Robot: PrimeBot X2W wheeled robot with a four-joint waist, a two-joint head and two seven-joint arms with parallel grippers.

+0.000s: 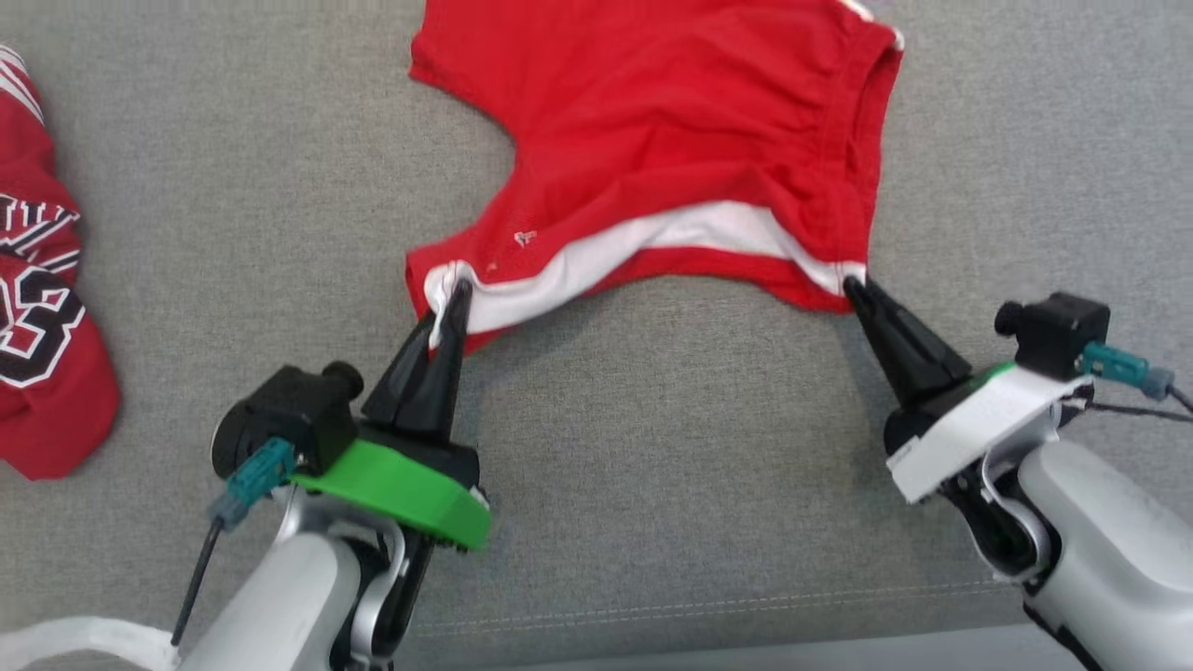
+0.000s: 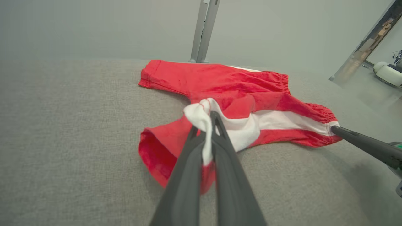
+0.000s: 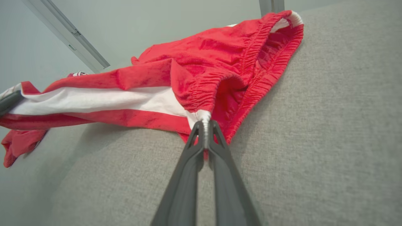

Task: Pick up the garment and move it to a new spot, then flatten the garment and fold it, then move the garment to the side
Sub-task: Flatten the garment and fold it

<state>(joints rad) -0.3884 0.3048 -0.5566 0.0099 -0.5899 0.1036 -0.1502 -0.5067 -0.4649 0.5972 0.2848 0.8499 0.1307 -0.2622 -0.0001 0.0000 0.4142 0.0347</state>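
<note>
The garment (image 1: 671,130) is a pair of red shorts with a white side stripe, lying on the grey cushion surface (image 1: 652,447) at the top middle of the head view. My left gripper (image 1: 457,296) is shut on the white hem corner of one leg (image 2: 201,116). My right gripper (image 1: 853,284) is shut on the white end of the stripe at the elastic waistband (image 3: 204,117). The near edge of the shorts hangs stretched between the two grippers, slightly lifted off the surface. The other arm's finger (image 2: 364,142) shows at the right in the left wrist view.
A second red garment (image 1: 42,308) with black and white lettering lies at the far left of the surface. The cushion's front seam (image 1: 708,606) runs along the bottom. Metal frame posts (image 2: 204,29) stand behind the far edge.
</note>
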